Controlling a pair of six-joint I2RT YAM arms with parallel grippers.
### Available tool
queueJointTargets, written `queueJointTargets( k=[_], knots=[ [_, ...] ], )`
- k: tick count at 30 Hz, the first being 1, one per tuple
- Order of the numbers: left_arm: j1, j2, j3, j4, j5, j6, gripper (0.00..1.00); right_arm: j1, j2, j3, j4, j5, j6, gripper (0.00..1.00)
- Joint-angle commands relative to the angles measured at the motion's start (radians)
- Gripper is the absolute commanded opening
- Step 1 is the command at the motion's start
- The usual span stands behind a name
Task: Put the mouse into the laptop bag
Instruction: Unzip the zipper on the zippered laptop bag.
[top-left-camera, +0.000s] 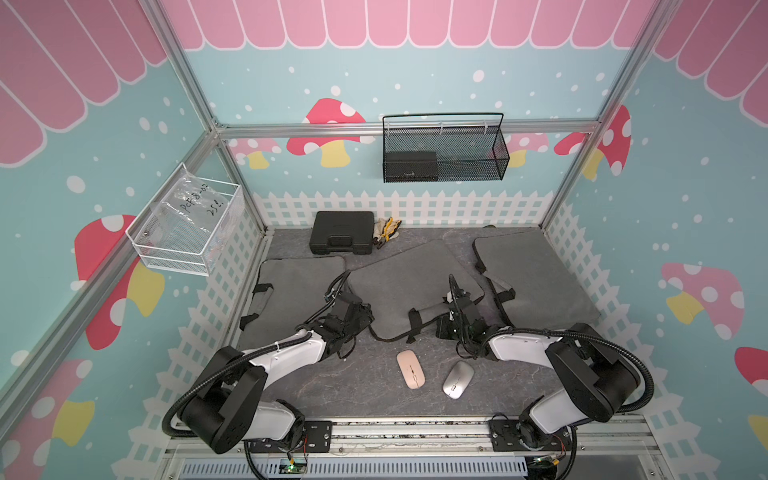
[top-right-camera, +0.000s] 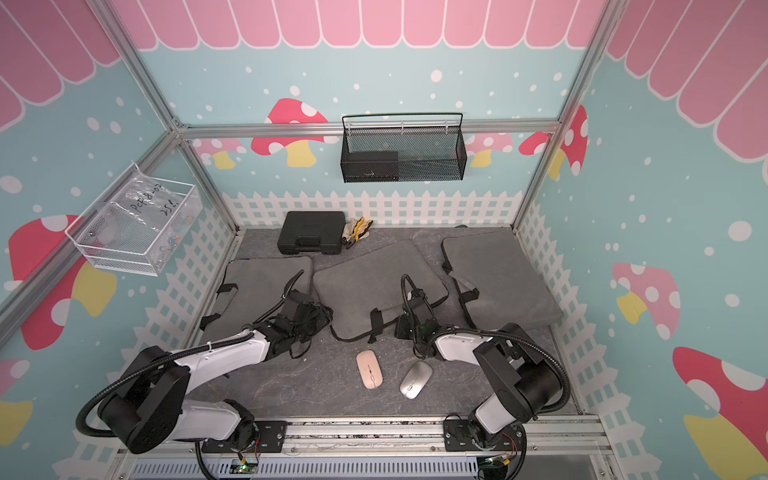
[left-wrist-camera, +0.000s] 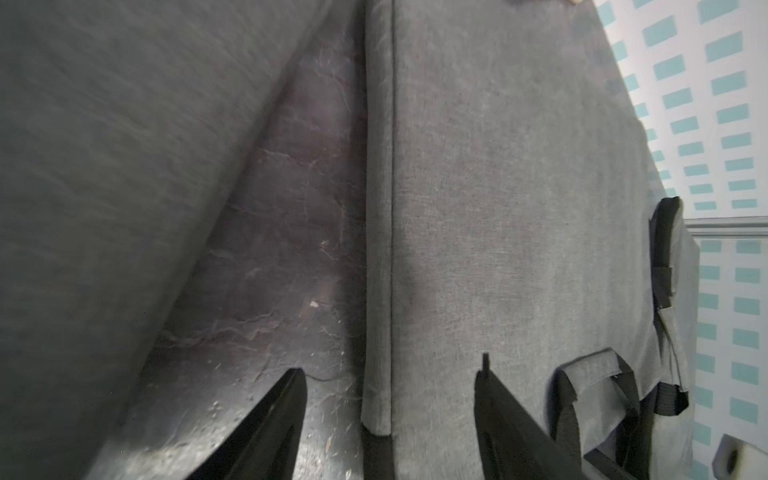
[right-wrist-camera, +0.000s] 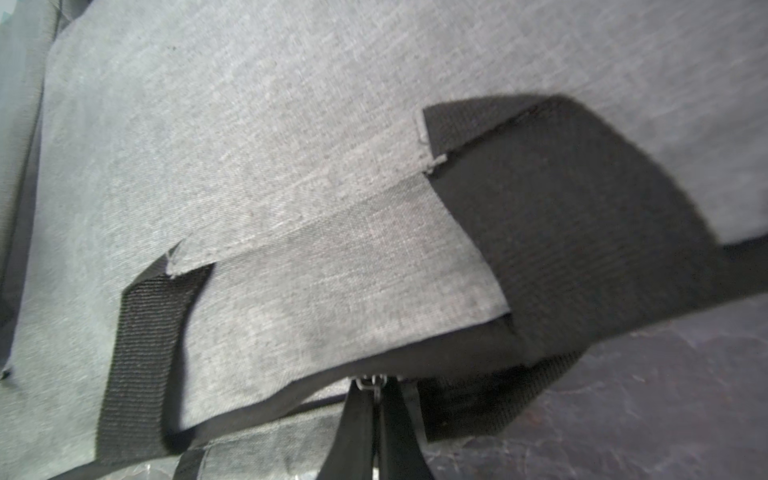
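Slate tabletop (top-left-camera: 340, 386) holds the pink mouse (top-left-camera: 409, 369) and silver mouse (top-left-camera: 458, 379), lying just before the laptop bag (top-left-camera: 411, 282). Jaws of the left gripper (left-wrist-camera: 390, 365) stand spread and empty; the right gripper (right-wrist-camera: 376, 390) pinches the bag's zip pull (right-wrist-camera: 371, 380). Either mouse is likely light, hard and slick, best taken across its long sides.

Both top views: high over the near edge of the dark marbled tabletop (top-left-camera: 340, 395), angled down toward the back edge. They share the whole surface.

Left wrist: low and close, facing the gap between the left-edge grey fabric laptop bag (left-wrist-camera: 519, 208) and the centre grey fabric laptop bag (left-wrist-camera: 104, 166).

Right wrist: closer still, on the centre bag's metal zip pull (right-wrist-camera: 376, 381).

Pink mouse (top-left-camera: 409, 369), grey laptop bag (top-left-camera: 407, 282)
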Motion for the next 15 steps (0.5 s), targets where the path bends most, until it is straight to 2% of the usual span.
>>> queueJointTargets(
  k=[1,3,5,8,9,11,15],
  knots=[
    [0.008,0.078,0.048,0.062,0.035,0.022,0.65,-0.007,0.025,0.030,0.015,0.004,-0.014,0.00],
    [0.008,0.133,0.068,0.087,0.044,0.020,0.63,-0.008,0.037,0.038,0.013,-0.018,-0.019,0.00],
    [0.008,0.182,0.092,0.107,0.067,0.022,0.55,-0.007,0.042,0.044,0.015,-0.039,-0.022,0.00],
    [0.007,0.237,0.111,0.135,0.103,0.013,0.25,0.001,0.039,0.045,0.017,-0.069,-0.022,0.00],
    [0.006,0.247,0.111,0.148,0.109,0.008,0.18,0.012,0.035,0.046,0.018,-0.078,-0.022,0.00],
    [0.002,0.253,0.108,0.159,0.105,-0.003,0.11,0.048,0.038,0.061,0.018,-0.087,-0.021,0.00],
    [-0.012,0.242,0.110,0.143,0.063,-0.011,0.09,0.180,0.076,0.134,-0.013,-0.104,-0.017,0.00]
  ],
)
